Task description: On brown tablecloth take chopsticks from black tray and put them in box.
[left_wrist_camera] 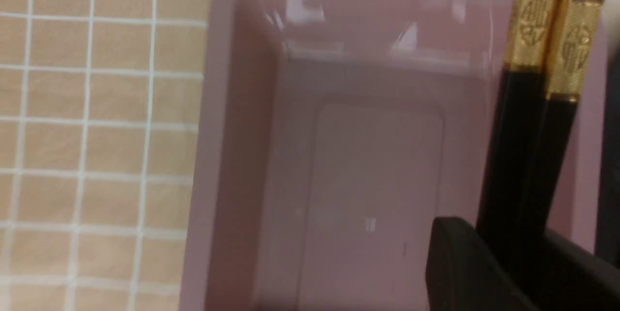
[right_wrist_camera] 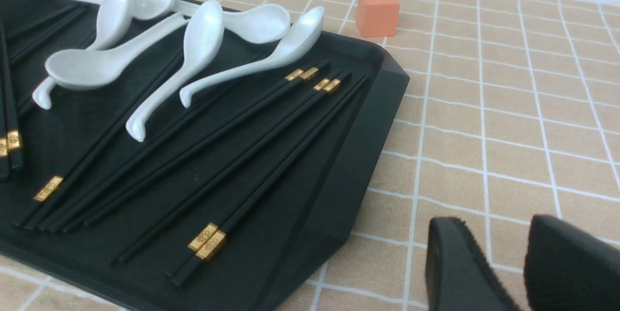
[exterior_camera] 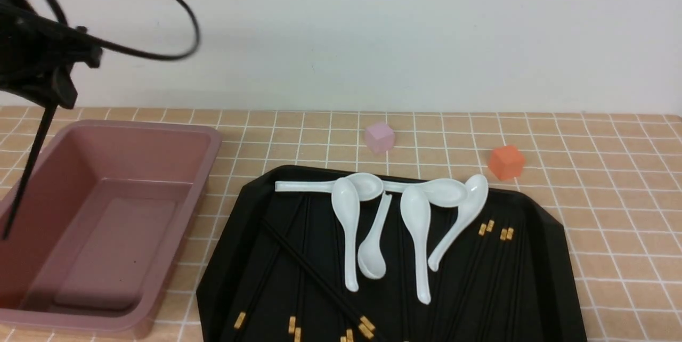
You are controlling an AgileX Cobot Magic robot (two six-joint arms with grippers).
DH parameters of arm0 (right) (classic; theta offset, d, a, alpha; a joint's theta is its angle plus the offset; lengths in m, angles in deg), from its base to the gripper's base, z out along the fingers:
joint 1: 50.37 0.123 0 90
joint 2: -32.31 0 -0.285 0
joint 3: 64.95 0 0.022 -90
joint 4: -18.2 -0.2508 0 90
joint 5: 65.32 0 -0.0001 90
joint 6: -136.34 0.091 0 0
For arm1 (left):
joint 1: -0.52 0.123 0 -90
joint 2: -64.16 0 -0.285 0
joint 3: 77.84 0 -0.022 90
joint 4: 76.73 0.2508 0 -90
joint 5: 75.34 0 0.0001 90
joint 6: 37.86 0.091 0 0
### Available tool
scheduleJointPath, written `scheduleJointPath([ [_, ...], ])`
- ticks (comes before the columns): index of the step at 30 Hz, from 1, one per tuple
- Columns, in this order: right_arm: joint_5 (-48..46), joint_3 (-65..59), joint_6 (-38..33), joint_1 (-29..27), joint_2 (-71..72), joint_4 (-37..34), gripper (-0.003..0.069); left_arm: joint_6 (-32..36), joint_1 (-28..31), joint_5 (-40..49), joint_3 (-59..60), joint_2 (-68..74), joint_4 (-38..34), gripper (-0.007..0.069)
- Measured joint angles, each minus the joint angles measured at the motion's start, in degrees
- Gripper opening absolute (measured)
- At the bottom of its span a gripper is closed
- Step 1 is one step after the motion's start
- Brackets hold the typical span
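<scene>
The left gripper (left_wrist_camera: 513, 245) had its jaws clenched on a pair of slim, glossy black chopsticks (exterior_camera: 27, 171) with embossed gold bands, hanging tilted over the deep, round-cornered mauve plastic box (exterior_camera: 213, 142) at the desk's left. Beside it, the flat, shiny black tray (exterior_camera: 234, 209) with cut-off corners carried more chopsticks (exterior_camera: 314, 278) under smooth white spoons (exterior_camera: 346, 225), a pink cube (exterior_camera: 380, 137) and an orange cube (exterior_camera: 506, 162) just beyond its far rim. The brown tablecloth (exterior_camera: 613, 198), gridded in thin white lines, ran to a plain white wall (exterior_camera: 373, 38); the right gripper (right_wrist_camera: 503, 262) hovered over cloth beside the tray, jaws slightly parted, grasping nothing.
</scene>
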Motion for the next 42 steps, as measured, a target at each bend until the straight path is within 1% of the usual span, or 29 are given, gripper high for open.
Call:
scheduleJointPath([
  [2, 0.0, 0.0, 0.0, 0.0, 0.0, 0.0, 0.0240, -0.1, 1.2, -3.5, 1.5, 1.2, -1.8, 0.0106],
  [5, 0.0, 0.0, 0.0, 0.0, 0.0, 0.0, 0.0240, -0.1, 1.3, -5.1, 3.6, 3.8, -2.5, 0.0106],
  [13, 0.0, 0.0, 0.0, 0.0, 0.0, 0.0, 0.0240, 0.8, 1.3, -5.7, 5.9, 11.1, -2.9, 0.0106],
  [20, 0.0, 0.0, 0.0, 0.0, 0.0, 0.0, 0.0240, 1.0, 1.3, -5.8, 6.0, 13.9, -3.7, 0.0112],
  [23, 0.0, 0.0, 0.0, 0.0, 0.0, 0.0, 0.0240, 1.0, 1.3, -5.5, 6.1, 14.1, -3.7, 0.0149],
  [29, 0.0, 0.0, 0.0, 0.0, 0.0, 0.0, 0.0240, 1.0, 1.3, -2.5, 6.1, 13.9, -3.5, 0.0300],
  [32, 0.0, 0.0, 0.0, 0.0, 0.0, 0.0, 0.0240, 0.9, 1.3, -1.1, 6.2, 12.8, -3.4, 0.0316],
  [34, 0.0, 0.0, 0.0, 0.0, 0.0, 0.0, 0.0240, 0.5, 1.3, -0.6, 6.2, 10.7, -3.3, 0.0302],
  [37, 0.0, 0.0, 0.0, 0.0, 0.0, 0.0, 0.0240, 0.3, 1.3, 0.6, 6.2, 6.3, -3.3, 0.0226],
  [38, 0.0, 0.0, 0.0, 0.0, 0.0, 0.0, 0.0240, 0.3, 1.3, 1.9, 6.2, 3.7, -3.6, 0.0168],
  [39, 0.0, 0.0, 0.0, 0.0, 0.0, 0.0, 0.0240, 0.3, 1.3, 2.7, 6.2, 2.6, -3.8, 0.0141],
  [42, 0.0, 0.0, 0.0, 0.0, 0.0, 0.0, 0.0240, 0.8, 1.3, 7.2, 6.2, -3.2, -4.7, 0.0004],
])
